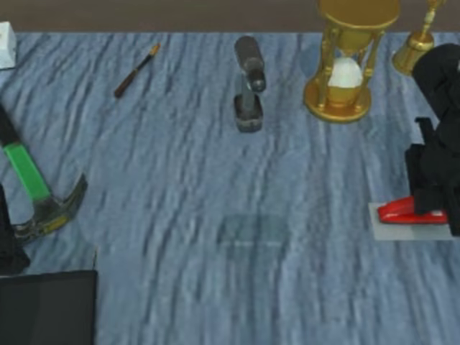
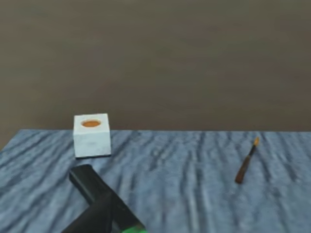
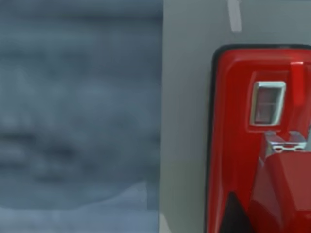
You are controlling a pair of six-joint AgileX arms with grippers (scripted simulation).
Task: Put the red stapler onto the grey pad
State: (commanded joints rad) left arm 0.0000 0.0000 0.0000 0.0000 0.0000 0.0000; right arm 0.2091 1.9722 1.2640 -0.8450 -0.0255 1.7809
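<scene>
The red stapler [image 1: 406,210] lies flat on the grey pad [image 1: 410,231] near the table's right edge. My right gripper [image 1: 433,194] hangs directly over the stapler's right end and hides it. The right wrist view shows the stapler [image 3: 252,145] very close, resting on the pad [image 3: 184,121], with blue-grey table beyond the pad's edge. My left gripper [image 1: 8,248] is parked at the table's left edge beside the hammer.
A green-handled hammer [image 1: 36,190] lies at the left, with a black square panel [image 1: 47,307] at the front left. At the back stand a white cube [image 2: 91,135], a thin brown tool [image 1: 136,70], a dark cylinder tool [image 1: 249,83], a gold hourglass [image 1: 347,61] and a gold bell [image 1: 417,43].
</scene>
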